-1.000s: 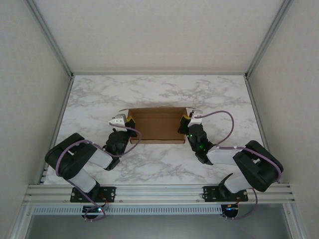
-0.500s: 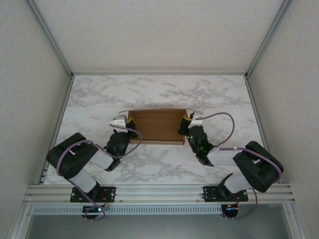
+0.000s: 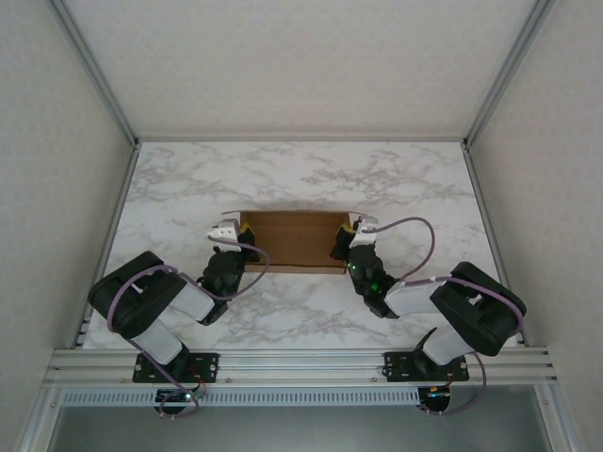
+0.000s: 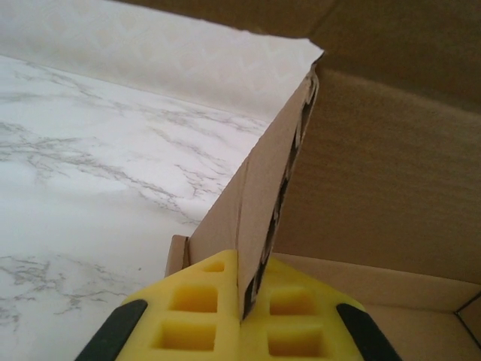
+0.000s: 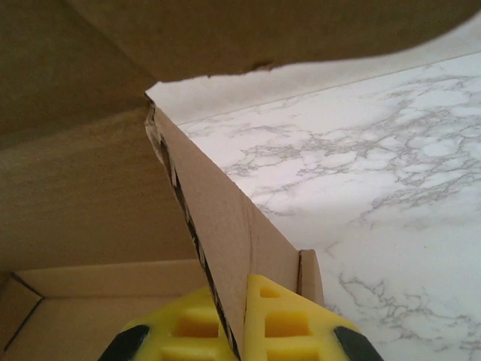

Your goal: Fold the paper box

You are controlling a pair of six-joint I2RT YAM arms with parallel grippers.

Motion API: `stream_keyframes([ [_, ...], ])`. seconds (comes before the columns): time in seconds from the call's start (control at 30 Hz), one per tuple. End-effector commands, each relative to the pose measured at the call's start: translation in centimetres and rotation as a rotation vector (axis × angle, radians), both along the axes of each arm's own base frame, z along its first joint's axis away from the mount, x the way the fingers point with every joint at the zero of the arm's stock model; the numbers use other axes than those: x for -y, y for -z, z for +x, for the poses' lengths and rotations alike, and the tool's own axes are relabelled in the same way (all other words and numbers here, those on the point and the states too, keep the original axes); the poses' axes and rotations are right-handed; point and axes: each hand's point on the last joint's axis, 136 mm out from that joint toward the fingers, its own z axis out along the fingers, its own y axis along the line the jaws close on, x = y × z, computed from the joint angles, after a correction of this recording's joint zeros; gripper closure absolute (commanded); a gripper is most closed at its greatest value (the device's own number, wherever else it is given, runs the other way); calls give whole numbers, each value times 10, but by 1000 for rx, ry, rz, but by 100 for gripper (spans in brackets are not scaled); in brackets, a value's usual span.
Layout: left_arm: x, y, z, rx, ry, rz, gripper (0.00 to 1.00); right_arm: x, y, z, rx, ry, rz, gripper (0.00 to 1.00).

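Brown, plain cardboard paper box sits at the middle of the white marbled bench. Left end effector is pinched tight on its left wall, right end effector on its right wall; I'd move both evenly, without tearing.

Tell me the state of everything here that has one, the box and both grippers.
paper box: partly folded, open on top, both end walls raised, resting on the table.
left gripper: shut, pinching the box's left end wall.
right gripper: shut, pinching the box's right end wall.
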Motion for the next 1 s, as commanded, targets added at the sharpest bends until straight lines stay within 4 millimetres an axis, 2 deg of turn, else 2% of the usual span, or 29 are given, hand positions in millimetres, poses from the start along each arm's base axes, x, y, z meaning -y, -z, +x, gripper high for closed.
stream_keyframes([
  [0.0,3,58,-20,-195,57,106,100,-4,64,-33,-164,-93,-153,100],
  [0.13,-2,61,-23,-204,38,114,100,14,66,-36,-164,-32,-183,100],
  [0.23,-8,63,-25,-208,17,119,100,23,57,-35,-142,3,-211,99],
  [0.33,-13,65,-26,-213,-4,131,100,20,49,-35,-122,-17,-222,87],
  [0.5,-13,65,-23,-217,-10,154,100,14,37,-39,-89,-70,-200,77],
  [0.67,-10,60,-20,-207,-9,168,100,10,9,-48,-22,-145,-172,65],
  [0.73,-9,60,-19,-210,-8,174,100,16,-4,-55,5,-160,-143,59],
  [0.87,-9,64,-17,-219,-12,180,100,39,-39,-74,78,-154,-58,56],
  [0.97,-7,67,-16,-226,-9,184,100,64,-61,-88,136,-123,-5,56],
])
